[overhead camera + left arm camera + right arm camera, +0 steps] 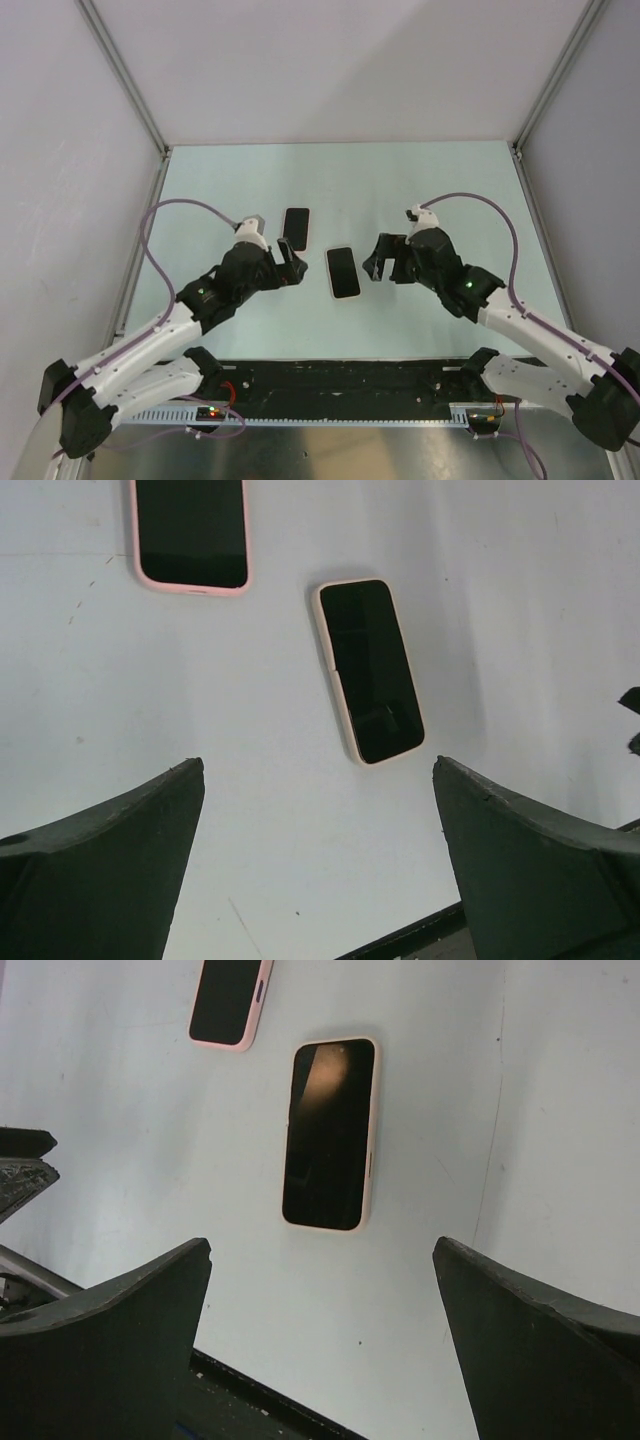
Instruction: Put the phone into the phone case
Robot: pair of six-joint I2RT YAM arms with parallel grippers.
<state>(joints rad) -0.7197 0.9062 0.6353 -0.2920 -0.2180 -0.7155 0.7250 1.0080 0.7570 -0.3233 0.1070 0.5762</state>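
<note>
The phone [343,272], one glossy black slab, lies flat and screen up in the phone case [370,1130], whose pink rim frames it on all sides, near the middle of the table [220,180]. Two grippers flank it, the left gripper [290,255] and the right gripper [380,258], each with fingers spread wide and touching nothing. A second pink-rimmed black slab [296,226], probably another cased phone, lies farther back, near the left gripper.

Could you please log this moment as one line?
phone: in phone case, on table | left gripper: open, empty | right gripper: open, empty | second cased phone: farther back
</note>
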